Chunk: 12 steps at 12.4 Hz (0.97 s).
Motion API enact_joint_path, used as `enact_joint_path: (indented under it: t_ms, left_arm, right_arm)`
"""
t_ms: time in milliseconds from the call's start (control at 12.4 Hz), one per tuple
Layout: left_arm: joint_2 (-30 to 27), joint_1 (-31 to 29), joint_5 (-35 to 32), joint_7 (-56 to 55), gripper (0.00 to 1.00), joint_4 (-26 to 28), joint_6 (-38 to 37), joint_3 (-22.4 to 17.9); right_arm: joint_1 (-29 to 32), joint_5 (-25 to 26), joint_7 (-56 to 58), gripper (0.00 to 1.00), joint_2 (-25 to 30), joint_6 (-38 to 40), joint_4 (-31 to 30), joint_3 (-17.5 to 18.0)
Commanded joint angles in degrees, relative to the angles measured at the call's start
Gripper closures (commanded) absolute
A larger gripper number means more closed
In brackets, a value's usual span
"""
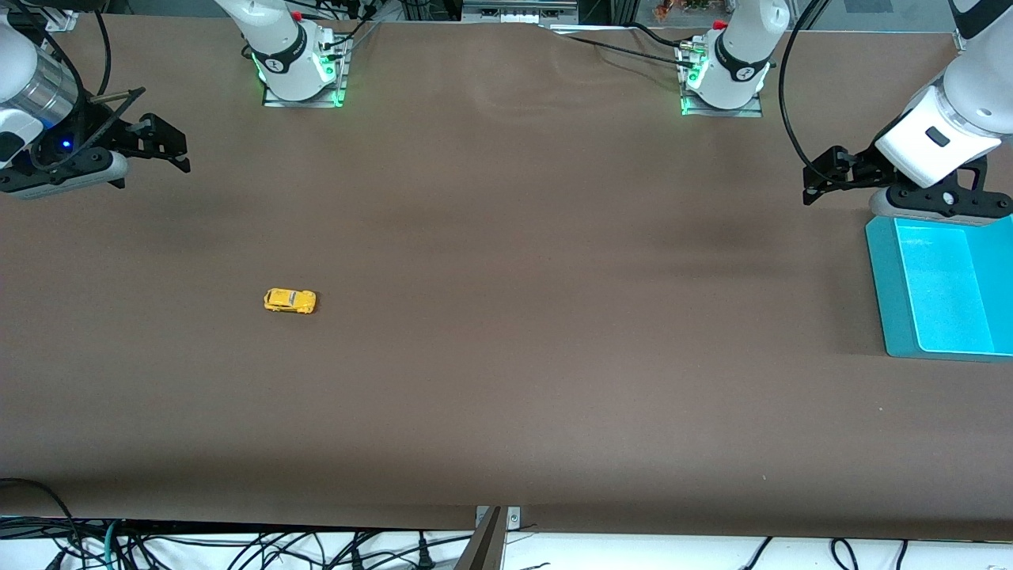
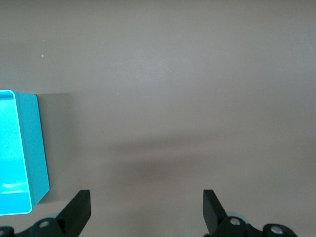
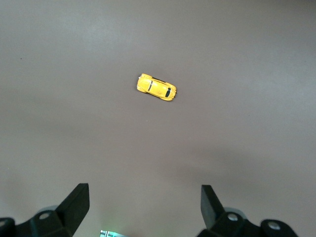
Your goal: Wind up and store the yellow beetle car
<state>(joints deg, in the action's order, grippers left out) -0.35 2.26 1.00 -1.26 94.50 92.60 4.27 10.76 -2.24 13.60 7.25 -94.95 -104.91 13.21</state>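
A: Front view: high, across the brown cloth-covered table (image 1: 506, 380), facing both bases, taking in the whole top.

B: 2 wrist views: straight down, closer. Left shares the shiny turquoise plastic bin (image 2: 22, 158) (image 1: 934, 289) with front; right shares the tiny bright yellow toy car (image 3: 156, 87) (image 1: 290, 301).

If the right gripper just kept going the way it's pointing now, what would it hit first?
Probably bare table. The right gripper is open and aimed down at the brown surface, and the toy car lies ahead of the fingers rather than between them, so it would likely be missed, though depth is hard to judge.
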Motion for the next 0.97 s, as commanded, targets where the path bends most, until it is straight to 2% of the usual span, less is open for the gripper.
enact_joint_path:
  t_ms: [0, 564, 725, 886]
  left_arm:
    - [0.26, -0.42, 0.23, 1.09, 0.00, -1.42, -1.28, 0.21]
    - [0.26, -0.42, 0.23, 1.09, 0.00, -1.42, -1.28, 0.21]
    - [0.26, -0.42, 0.23, 1.09, 0.00, -1.42, -1.28, 0.21]
    - [0.26, -0.42, 0.23, 1.09, 0.00, -1.42, -1.28, 0.21]
  right_arm:
    - [0.31, -0.84, 0.11, 0.00, 0.57, 1.26, 0.32, 0.06]
    - [0.31, -0.67, 0.37, 0.00, -0.05, -4.61, -4.33, 0.15]
    - [0.31, -0.23, 1.16, 0.00, -0.84, -8.12, -7.57, 0.59]
    - [0.31, 0.12, 8.07, 0.00, -1.89, -14.26, -11.79, 1.73]
